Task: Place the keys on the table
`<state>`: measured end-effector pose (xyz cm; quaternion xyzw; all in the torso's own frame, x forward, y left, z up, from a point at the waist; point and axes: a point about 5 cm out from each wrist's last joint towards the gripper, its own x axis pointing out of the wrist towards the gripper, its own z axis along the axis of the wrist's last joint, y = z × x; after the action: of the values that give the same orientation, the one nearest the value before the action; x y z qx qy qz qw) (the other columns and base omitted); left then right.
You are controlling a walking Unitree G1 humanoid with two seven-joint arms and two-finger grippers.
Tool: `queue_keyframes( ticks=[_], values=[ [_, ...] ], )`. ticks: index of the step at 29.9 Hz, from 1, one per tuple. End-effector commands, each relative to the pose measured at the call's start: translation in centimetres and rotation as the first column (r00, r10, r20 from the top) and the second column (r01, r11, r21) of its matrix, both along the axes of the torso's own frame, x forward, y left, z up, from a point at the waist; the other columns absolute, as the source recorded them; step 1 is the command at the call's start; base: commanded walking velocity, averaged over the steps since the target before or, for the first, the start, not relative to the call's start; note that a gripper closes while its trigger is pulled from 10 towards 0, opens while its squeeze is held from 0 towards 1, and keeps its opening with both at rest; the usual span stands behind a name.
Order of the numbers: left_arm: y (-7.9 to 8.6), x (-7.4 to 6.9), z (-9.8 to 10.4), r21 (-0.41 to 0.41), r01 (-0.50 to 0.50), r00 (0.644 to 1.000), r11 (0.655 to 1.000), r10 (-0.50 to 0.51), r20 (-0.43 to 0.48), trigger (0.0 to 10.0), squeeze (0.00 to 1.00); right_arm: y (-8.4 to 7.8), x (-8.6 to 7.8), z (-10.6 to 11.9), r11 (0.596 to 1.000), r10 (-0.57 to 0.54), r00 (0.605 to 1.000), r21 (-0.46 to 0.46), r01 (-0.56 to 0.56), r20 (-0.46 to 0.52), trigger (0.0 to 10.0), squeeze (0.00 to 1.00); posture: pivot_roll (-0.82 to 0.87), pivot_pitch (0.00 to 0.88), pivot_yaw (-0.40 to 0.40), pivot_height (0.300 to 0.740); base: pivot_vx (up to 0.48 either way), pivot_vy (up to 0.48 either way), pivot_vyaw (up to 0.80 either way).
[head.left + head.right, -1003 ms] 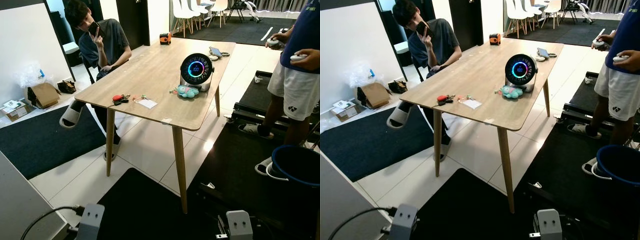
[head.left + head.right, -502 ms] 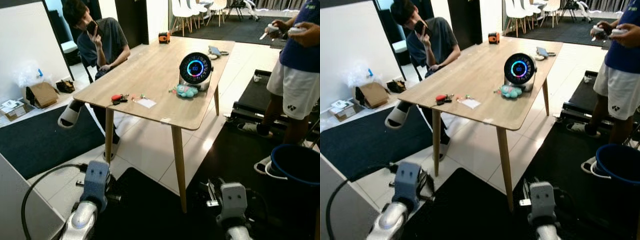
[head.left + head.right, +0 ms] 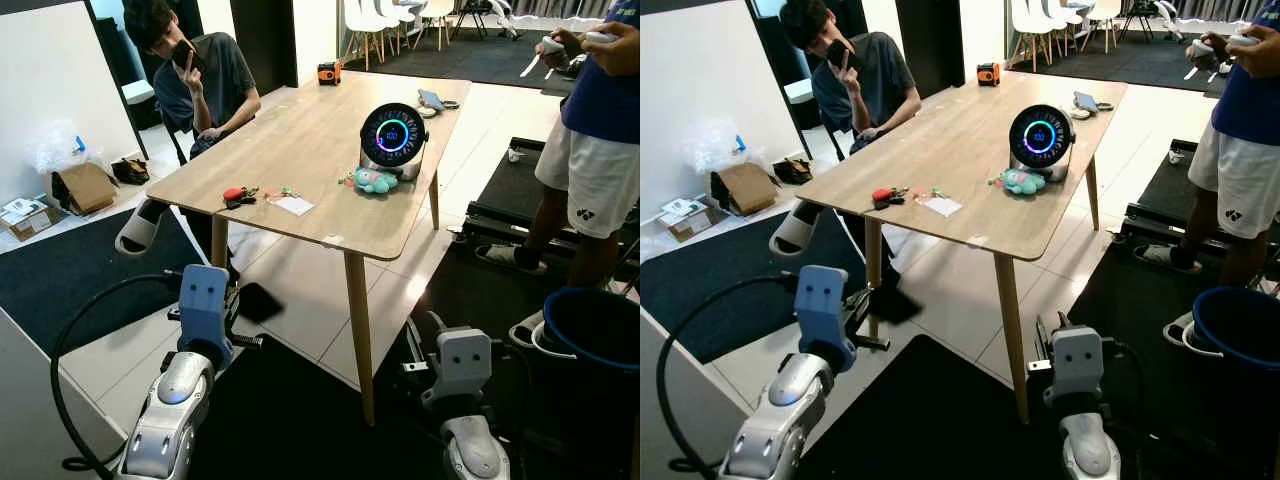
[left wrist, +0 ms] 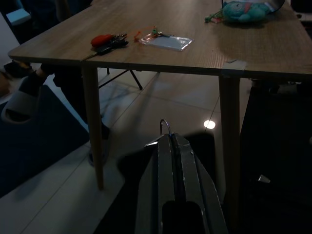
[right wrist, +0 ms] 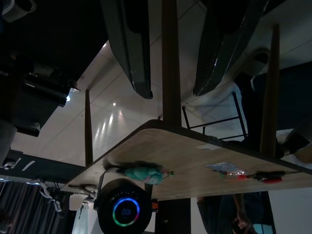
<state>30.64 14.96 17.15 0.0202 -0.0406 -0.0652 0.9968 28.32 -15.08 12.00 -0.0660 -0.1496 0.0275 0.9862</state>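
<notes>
facing wooden table point(image 3: 300, 150), tiled floor point(image 3: 290, 300)

You're in an office-like test room | wooden table point(image 3: 300, 150) | white chairs point(image 3: 385, 22) | cardboard box point(image 3: 85, 188) | tiled floor point(image 3: 290, 295)

a round black fan with a glowing ring point(image 3: 392, 136) stands beside a teal plush toy point(image 3: 374, 181). a clear plastic card sleeve point(image 3: 293, 205) lies nearby. a blue bucket point(image 3: 590, 330) sits on the floor.
</notes>
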Motion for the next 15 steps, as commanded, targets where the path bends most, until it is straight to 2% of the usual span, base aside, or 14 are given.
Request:
queue_keyframes(
  ticks=[1, 15],
  values=[
    [0.05, -0.1, 0.59, -0.01, -0.01, 1.0, 1.0, 0.01, 0.008, 10.0, 0.0, 0.13, -0.26, -0.11, 1.0, -0.001, 1.0, 0.005, 0.001, -0.016, 10.0, 0.0, 0.07, 0.128, 0.098, 0.74, 0.461, 0.0, 0.0],
    [-0.13, -0.25, 1.14, -0.014, -0.009, 1.0, 1.0, 0.009, 0.004, 10.0, 0.0, 0.11, -0.42, -0.17, 1.0, 0.001, 0.999, 0.002, -0.001, -0.038, 10.0, 0.0, 0.08, 0.131, 0.095, 0.74, 0.462, 0.0, 0.0]
  ],
)
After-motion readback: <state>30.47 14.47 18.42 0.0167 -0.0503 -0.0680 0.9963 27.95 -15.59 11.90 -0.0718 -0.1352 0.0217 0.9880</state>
